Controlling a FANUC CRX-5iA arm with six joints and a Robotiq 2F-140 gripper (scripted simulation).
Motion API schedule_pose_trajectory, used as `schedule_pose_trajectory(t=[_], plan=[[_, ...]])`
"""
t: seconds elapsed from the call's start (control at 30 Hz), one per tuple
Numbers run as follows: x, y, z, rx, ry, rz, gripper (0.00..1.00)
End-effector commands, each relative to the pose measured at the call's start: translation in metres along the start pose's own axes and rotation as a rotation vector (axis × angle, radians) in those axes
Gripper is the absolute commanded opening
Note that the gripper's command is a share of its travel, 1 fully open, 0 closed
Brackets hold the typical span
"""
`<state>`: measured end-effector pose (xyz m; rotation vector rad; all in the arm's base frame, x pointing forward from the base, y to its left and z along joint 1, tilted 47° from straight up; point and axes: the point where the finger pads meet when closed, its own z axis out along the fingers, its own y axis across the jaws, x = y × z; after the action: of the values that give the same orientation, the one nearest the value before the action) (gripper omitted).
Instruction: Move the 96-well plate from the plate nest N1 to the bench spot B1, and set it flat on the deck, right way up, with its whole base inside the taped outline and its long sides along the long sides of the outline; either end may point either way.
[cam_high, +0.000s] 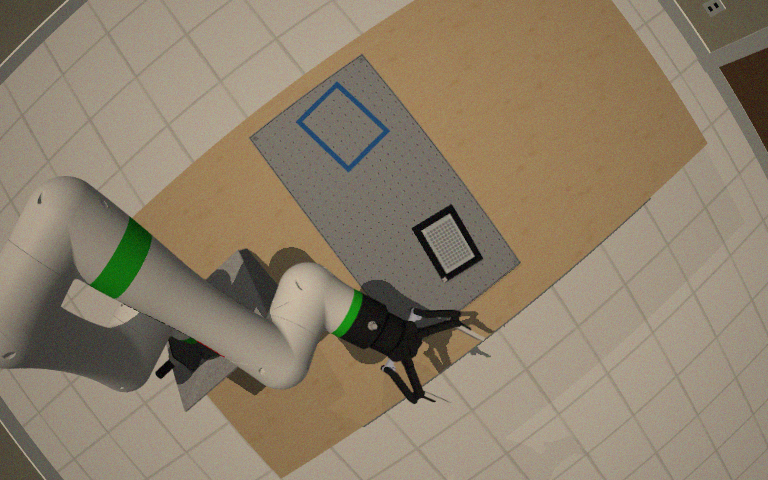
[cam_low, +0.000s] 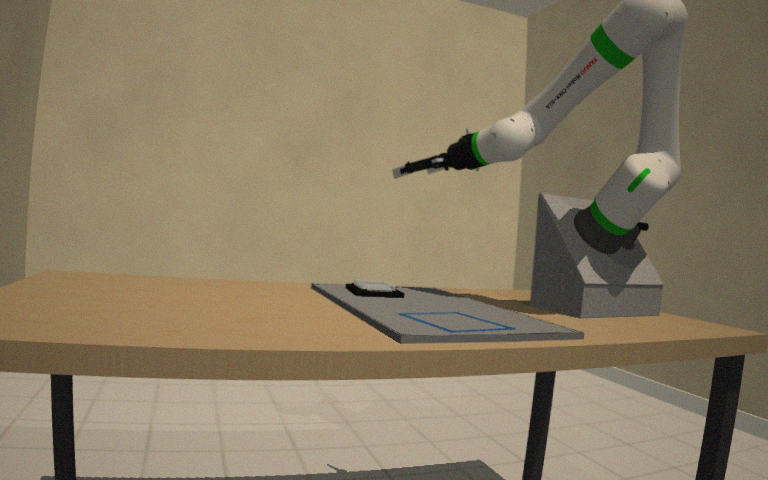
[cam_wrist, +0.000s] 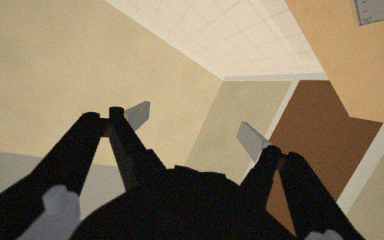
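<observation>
Top view, wooden table (cam_high: 566, 113), tiled floor (cam_high: 651, 367), tool (cam_high: 447, 362) wide open, empty

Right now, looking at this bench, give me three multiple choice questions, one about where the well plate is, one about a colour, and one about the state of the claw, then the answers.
1. Where is the 96-well plate?
A. In the black plate nest
B. Inside the taped outline
C. Between the claw's fingers

2. What colour is the taped outline on the grey deck?
A. Red
B. Blue
C. Yellow

3. What state is the claw in?
A. Shut on the plate
B. Shut on nothing
C. Open and holding nothing

Answers:
1. A, the top view shows the plate framed by the nest's black border.
2. B, the rectangle at the deck's other end is drawn in blue.
3. C, the wrist view shows the fingers spread wide with only the room between them.
</observation>
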<state>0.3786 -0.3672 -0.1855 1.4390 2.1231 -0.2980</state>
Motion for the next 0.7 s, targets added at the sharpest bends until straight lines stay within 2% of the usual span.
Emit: schedule_pose_trajectory(t=[0.0, 0.53, 0.67], plan=[[0.0, 0.0, 0.0, 0.0, 0.0, 0.0, 1.0], [0.0, 0.0, 0.0, 0.0, 0.0, 0.0, 1.0], [-0.009, 0.018, 0.003, -0.037, -0.032, -0.124, 1.0]])
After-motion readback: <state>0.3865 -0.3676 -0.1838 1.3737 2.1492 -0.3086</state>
